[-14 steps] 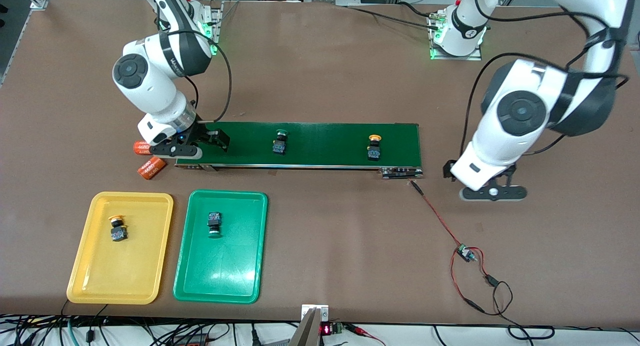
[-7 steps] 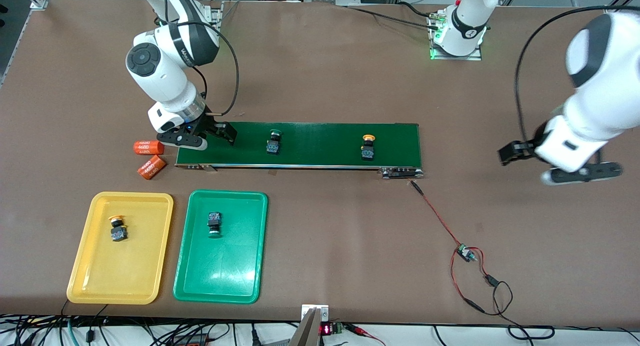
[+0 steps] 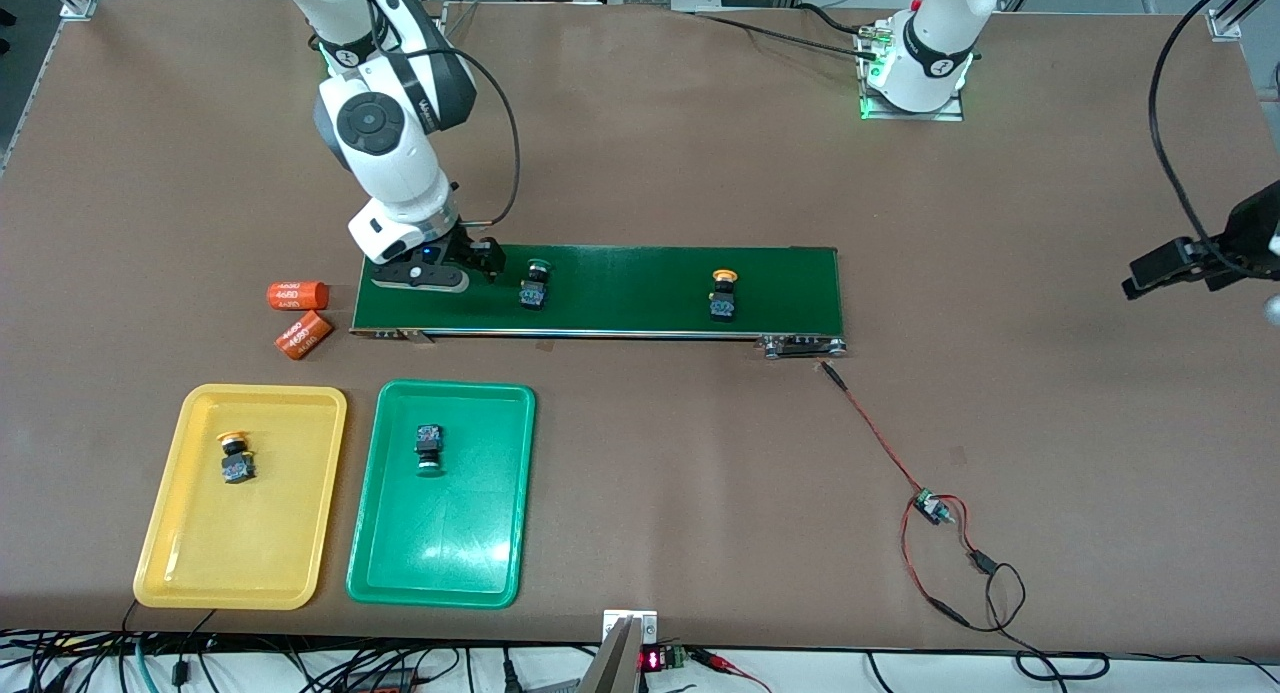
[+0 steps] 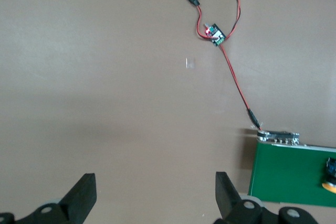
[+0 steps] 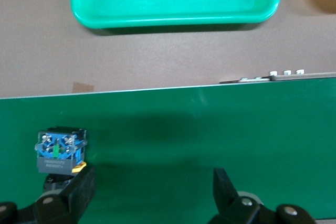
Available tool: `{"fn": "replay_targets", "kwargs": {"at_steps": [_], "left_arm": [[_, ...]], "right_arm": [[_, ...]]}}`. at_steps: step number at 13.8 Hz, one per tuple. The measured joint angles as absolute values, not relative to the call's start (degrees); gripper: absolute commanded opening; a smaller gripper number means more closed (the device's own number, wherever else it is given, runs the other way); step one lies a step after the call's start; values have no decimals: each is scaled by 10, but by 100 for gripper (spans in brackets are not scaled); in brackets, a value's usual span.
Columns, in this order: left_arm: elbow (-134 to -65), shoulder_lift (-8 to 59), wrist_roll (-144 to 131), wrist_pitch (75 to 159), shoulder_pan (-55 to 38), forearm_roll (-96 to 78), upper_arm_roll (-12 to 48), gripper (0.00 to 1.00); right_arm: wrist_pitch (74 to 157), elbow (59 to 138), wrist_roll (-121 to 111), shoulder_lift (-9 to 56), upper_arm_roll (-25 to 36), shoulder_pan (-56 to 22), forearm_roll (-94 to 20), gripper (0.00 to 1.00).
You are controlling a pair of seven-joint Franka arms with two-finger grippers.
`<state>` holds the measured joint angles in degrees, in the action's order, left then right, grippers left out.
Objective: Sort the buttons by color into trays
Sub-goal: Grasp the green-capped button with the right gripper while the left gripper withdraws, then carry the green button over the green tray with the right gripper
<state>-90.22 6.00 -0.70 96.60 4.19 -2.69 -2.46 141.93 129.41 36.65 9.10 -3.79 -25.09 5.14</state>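
Green-capped button on the conveyor belt, just beside the right gripper, jaws wide and empty. Advice: centre jaws over its dark body, lower squarely, then carry to green tray. Left gripper waits, open, empty.

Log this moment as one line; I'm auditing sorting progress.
right gripper: open, over conveyor belt, beside green-capped button | left gripper: open, waiting | yellow tray: one button | green tray: one button
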Motion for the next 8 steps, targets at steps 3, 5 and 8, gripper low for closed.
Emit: {"fn": "replay_targets", "kwargs": {"at_steps": [3, 5, 8], "left_arm": [[-902, 49, -6, 962, 38, -26, -19, 100], [-902, 43, -10, 962, 36, -22, -8, 100], [-902, 40, -16, 955, 37, -21, -7, 100]], "right_arm": [[1417, 1285, 367, 95, -37, -252, 53, 99], [1416, 1276, 367, 98, -37, -252, 53, 99], [1414, 1256, 367, 115, -37, -258, 54, 99]]}}
